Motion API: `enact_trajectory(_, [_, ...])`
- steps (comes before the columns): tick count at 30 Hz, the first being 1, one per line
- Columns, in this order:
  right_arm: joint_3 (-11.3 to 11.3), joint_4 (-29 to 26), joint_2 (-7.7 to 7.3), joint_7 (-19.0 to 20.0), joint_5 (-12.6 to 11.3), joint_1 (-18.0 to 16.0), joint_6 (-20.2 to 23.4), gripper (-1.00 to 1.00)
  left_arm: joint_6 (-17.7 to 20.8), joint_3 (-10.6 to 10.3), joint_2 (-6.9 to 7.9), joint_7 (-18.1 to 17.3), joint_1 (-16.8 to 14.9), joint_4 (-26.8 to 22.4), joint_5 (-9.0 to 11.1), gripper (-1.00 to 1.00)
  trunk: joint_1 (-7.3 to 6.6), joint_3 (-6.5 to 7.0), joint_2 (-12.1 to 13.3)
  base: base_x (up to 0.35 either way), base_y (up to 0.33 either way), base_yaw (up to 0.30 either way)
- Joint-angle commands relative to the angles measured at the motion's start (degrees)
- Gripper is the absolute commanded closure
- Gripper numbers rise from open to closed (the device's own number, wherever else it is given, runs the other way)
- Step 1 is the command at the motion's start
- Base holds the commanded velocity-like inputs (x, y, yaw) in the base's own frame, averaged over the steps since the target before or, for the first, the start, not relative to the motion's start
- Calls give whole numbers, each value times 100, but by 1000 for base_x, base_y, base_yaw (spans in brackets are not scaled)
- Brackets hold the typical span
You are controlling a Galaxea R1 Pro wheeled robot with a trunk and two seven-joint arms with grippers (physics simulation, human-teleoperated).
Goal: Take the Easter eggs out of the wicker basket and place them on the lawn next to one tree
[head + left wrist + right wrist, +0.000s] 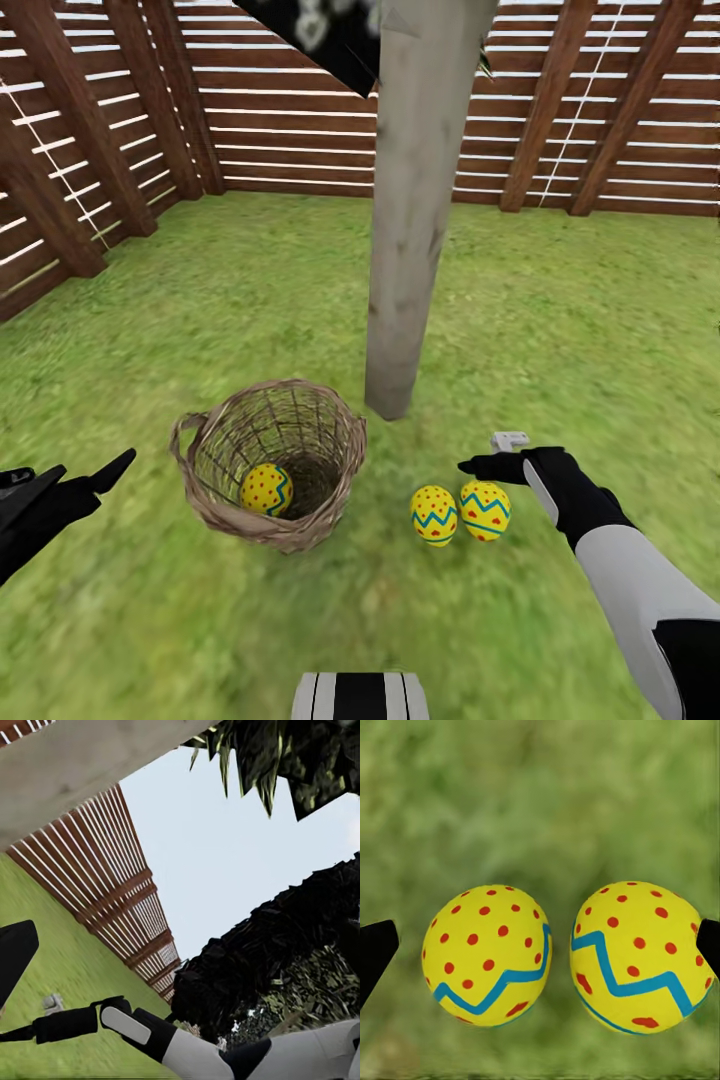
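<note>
The wicker basket stands on the lawn just left of the tree, whose pale trunk is close by. One Easter egg lies inside the basket. Two more eggs lie side by side on the grass near the trunk's foot. My right gripper hovers open just above and behind them. In the right wrist view both eggs lie beyond the spread fingertips, untouched. My left gripper is open and empty, left of the basket.
The brown slat fence closes the garden at the back and the left. Open grass stretches right of the trunk. In the left wrist view, dark foliage shows against the sky, with my right arm below.
</note>
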Motion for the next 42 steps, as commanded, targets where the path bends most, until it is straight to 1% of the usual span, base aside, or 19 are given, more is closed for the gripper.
enact_trajectory(1, [23,-33,-7,-4,-33,-3,31,-100,61,-10,1,-9,-3,0,0,-100,-7,19,0,-328,0,0])
enact_trajectory(6, [19,-443,-7,14,-47,34,90,-100,62,-26,-6,75,-10,-3,0,-100,-20,130,7,-336,0,0])
enact_trajectory(9, [-38,-889,-16,56,-100,48,176,-100,63,-27,-5,129,-13,-3,0,-100,-27,196,11,-254,0,0])
enact_trajectory(10, [-240,-1239,-56,134,-367,68,472,-100,72,-27,0,138,-13,-3,0,-100,-30,218,12,-54,0,0])
enact_trajectory(11, [-337,-1388,-93,159,-527,88,656,-100,87,-27,1,139,-13,-5,0,-100,-32,241,13,-34,0,0])
enact_trajectory(14, [-504,-1856,-302,305,-992,249,1254,-100,153,-27,2,141,-13,-6,0,-100,-40,307,17,-25,0,0])
enact_trajectory(15, [-539,-2125,-442,480,-1193,371,1484,-100,169,-27,2,142,-13,-9,0,-100,-43,329,19,-133,0,0])
enact_trajectory(17, [-564,-2506,-692,807,-1404,570,1753,-100,178,-27,2,142,-13,-11,0,-100,-48,373,21,-230,0,0])
enact_trajectory(19, [-642,-2864,-962,1185,-1592,784,1955,-100,182,-27,4,142,-13,-11,0,-100,-53,418,24,-294,0,0])
enact_trajectory(20, [-729,-3014,-1080,1367,-1697,885,2013,-100,183,-27,3,142,-13,-11,0,-100,-56,440,25,-317,0,0])
enact_trajectory(21, [-867,-3162,-1208,1559,-1831,1012,2068,-100,184,-27,2,142,-13,-12,0,-100,-58,462,27,-328,0,0])
enact_trajectory(23, [-1001,-3255,-1293,1685,-1929,1124,2103,-100,185,-27,2,142,-13,-12,0,-100,-63,506,29,-334,0,0])
enact_trajectory(26, [-1077,-3316,-1339,1756,-1986,1191,2123,-100,185,-27,2,142,-13,-11,0,-100,-71,573,33,-338,0,0])
enact_trajectory(29, [-1094,-3350,-1350,1854,-1999,1206,2127,-100,188,-44,2,142,-17,-12,0,-100,-79,639,37,-340,0,0])
enact_trajectory(31, [-1096,-3389,-1351,1977,-2001,1208,2131,-100,185,-121,3,140,-20,-13,1,-100,-84,684,40,-340,0,0])
enact_trajectory(34, [-1097,-3412,-1352,2043,-2002,1210,2131,-100,143,-186,-12,100,-14,-1,41,-100,-92,750,44,-278,0,0])
enact_trajectory(42, [-1097,-3502,-1352,2072,-2002,1210,2128,-100,132,-211,-16,90,-13,-11,36,-100,-92,750,44,-34,0,0])
